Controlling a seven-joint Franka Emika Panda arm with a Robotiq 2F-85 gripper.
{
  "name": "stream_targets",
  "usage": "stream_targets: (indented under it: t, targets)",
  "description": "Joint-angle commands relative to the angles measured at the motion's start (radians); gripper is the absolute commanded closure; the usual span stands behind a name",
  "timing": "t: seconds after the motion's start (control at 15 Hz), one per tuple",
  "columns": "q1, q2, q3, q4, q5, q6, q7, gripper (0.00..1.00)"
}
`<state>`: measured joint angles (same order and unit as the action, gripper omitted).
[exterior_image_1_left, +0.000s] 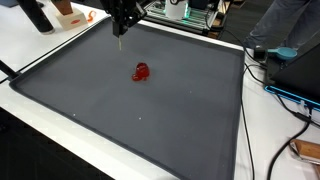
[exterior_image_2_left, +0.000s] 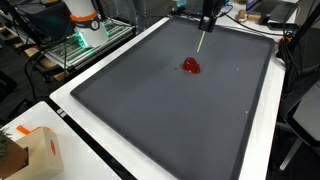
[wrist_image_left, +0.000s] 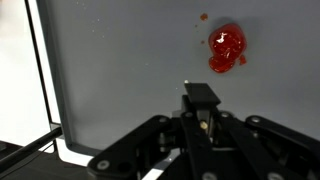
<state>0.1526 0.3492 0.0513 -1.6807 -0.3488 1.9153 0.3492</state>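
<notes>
My gripper (exterior_image_1_left: 121, 24) hangs over the far edge of a dark grey mat (exterior_image_1_left: 150, 125); it shows in both exterior views (exterior_image_2_left: 207, 24). Its fingers (wrist_image_left: 201, 122) are shut on a thin stick-like tool (exterior_image_2_left: 202, 43) that points down at the mat. The tool's pale end (wrist_image_left: 200, 94) shows in the wrist view and is not touching anything. A small glossy red blob (exterior_image_1_left: 141, 72) lies on the mat a short way in front of the tool tip (exterior_image_2_left: 190, 66) (wrist_image_left: 226, 47). A tiny red speck (wrist_image_left: 203, 16) lies beside it.
The mat (exterior_image_2_left: 170, 125) covers a white table (exterior_image_2_left: 70, 95). A cardboard box (exterior_image_2_left: 35, 152) stands at one corner. A person (exterior_image_1_left: 290, 25) and cables (exterior_image_1_left: 285, 95) are beside the table. Equipment and an orange-white object (exterior_image_2_left: 82, 14) stand at the back.
</notes>
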Motion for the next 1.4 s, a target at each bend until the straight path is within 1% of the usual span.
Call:
stream_targets:
  t: [0.0, 0.2, 0.6, 1.13, 1.2, 1.27, 1.33]
  targets:
    - [-0.037, -0.089, 0.008, -0.096, 0.122, 0.036, -0.113, 0.97]
    - [-0.052, -0.123, 0.008, -0.124, 0.19, 0.04, -0.182, 0.97]
    - [-0.067, -0.164, 0.007, -0.169, 0.269, 0.055, -0.264, 0.97]
    - [-0.068, -0.184, 0.01, -0.193, 0.308, 0.064, -0.319, 0.97]
    - [-0.059, -0.151, 0.005, -0.143, 0.277, 0.033, -0.289, 0.97]
    - [-0.059, -0.15, 0.005, -0.143, 0.277, 0.033, -0.29, 0.87]
    - [-0.059, -0.149, 0.005, -0.141, 0.277, 0.033, -0.29, 0.87]
